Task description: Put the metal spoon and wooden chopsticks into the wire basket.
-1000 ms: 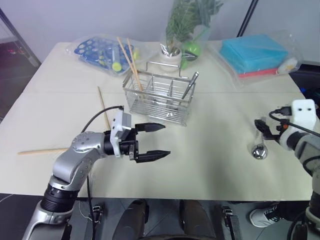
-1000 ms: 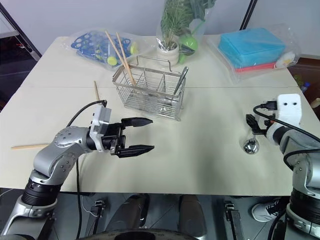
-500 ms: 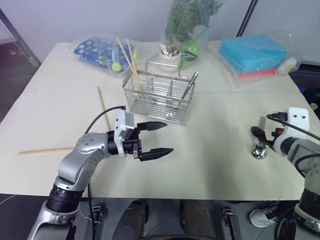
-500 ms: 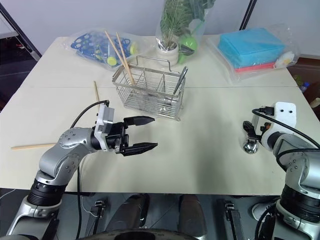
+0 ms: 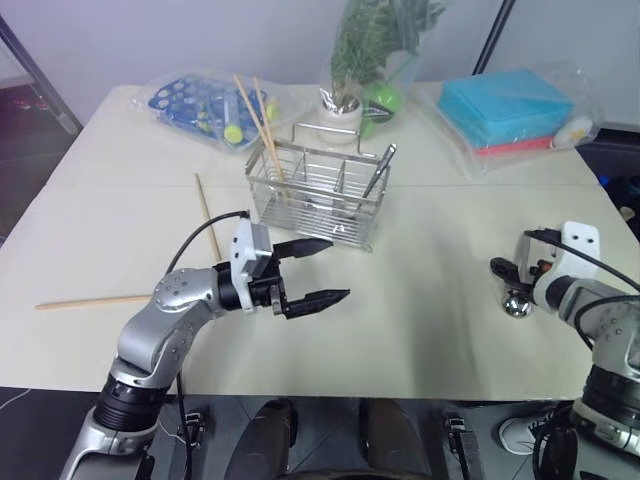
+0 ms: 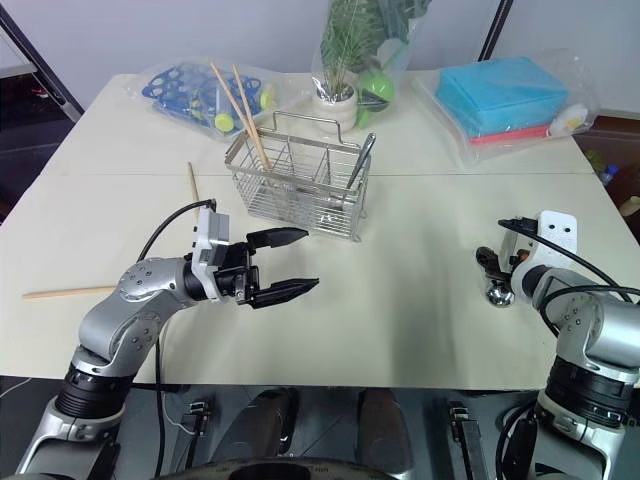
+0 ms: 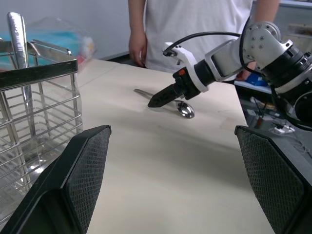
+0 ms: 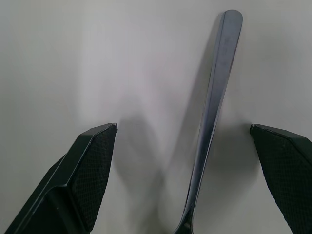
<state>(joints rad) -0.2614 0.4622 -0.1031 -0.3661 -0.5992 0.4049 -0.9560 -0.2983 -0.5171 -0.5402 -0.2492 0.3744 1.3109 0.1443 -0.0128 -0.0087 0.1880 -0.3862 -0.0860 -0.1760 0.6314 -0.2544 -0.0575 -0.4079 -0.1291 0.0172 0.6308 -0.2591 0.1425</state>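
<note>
Change: right gripper (image 6: 492, 262) had sunk lower toward the table (image 5: 430, 330) over the spoon (image 5: 517, 303) since the earlier frame; left arm had barely shifted
Right gripper: fingers spread wide on either side of the spoon's handle, gripping nothing
Left gripper (image 5: 318, 272): jaws apart, empty, hovering in front of the basket (image 5: 320, 195)
Spoon: flat on the table at the right edge, well apart from the basket
Chopsticks: two (image 5: 262, 122) standing tilted in the basket's left compartment; one (image 5: 206, 212) lying just left of the basket, another (image 5: 90, 301) near the table's left edge
Basket: also held a second spoon (image 5: 381, 170) on its right side
</note>
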